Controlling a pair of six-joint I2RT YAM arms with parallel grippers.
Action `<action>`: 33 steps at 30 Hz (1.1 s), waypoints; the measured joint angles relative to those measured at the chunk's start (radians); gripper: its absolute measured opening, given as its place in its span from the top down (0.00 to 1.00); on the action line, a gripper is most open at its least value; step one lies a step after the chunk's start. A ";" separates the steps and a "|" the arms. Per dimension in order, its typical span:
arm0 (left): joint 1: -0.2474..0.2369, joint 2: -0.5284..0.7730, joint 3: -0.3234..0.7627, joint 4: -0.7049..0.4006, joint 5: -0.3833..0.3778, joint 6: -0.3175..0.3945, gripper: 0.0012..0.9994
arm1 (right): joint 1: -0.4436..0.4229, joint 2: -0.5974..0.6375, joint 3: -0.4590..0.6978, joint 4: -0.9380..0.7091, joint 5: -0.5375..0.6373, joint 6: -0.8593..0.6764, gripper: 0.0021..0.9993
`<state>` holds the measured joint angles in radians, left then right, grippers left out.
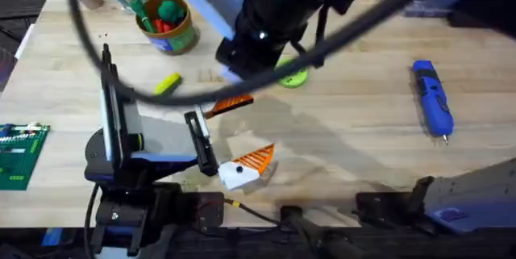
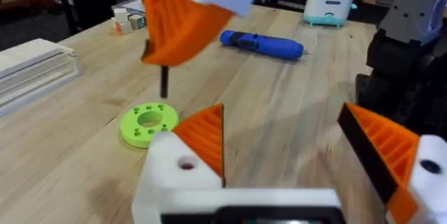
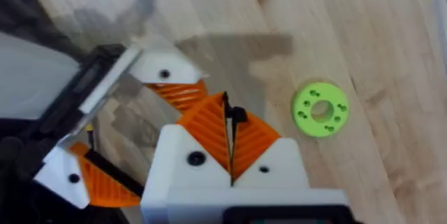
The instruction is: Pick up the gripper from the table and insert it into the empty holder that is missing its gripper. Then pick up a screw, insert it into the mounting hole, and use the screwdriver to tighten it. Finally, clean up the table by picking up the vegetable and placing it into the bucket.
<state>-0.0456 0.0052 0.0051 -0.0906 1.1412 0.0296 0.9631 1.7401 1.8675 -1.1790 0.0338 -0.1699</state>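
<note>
Left wrist view first: left tool (image 2: 279, 123) spread wide, pinching nothing, both white mounts capped in orange. Hanging above one of those mounts: right tool (image 2: 178, 28), pressed together on a thin dark pin (image 2: 164, 81), most likely the screw, held upright with its free end down. Just below and a little aside of that pin, on the holder (image 2: 171, 178): an open mounting hole (image 2: 186, 163) in the white face, beside the seated orange gripper (image 2: 206, 137). Pin and hole apart, not touching; beyond them, a green disc (image 2: 148, 123) flat on the bench (image 1: 347, 146).

From the right wrist: same pinch, pin (image 3: 237, 116) poking out between the closed orange pads, with the left tool's two mounts off to one side, each showing a dark hole.

Judged step: seating the screw. Turns on a single relation, pin axis against hole axis. Pin near vertical; hole's bore hard to read, so cannot tell whether the two line up. Probably calls for a short shift of the right arm, already the nearer one, while the left arm holds the mount.

Overhead, for later: screwdriver (image 1: 431, 98) lying well apart on the right arm's side, long axis running away from the bases, metal tip toward them. Vegetable (image 1: 167, 83) on the left arm's side, near the bucket (image 1: 169, 21).
</note>
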 joint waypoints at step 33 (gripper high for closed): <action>0.000 0.000 0.000 0.000 0.000 0.000 0.01 | 0.101 0.001 0.041 0.012 -0.042 -0.063 0.99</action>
<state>-0.0456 0.0052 0.0051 -0.0906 1.1412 0.0292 1.0637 1.7413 1.9087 -1.1667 -0.0078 -0.2329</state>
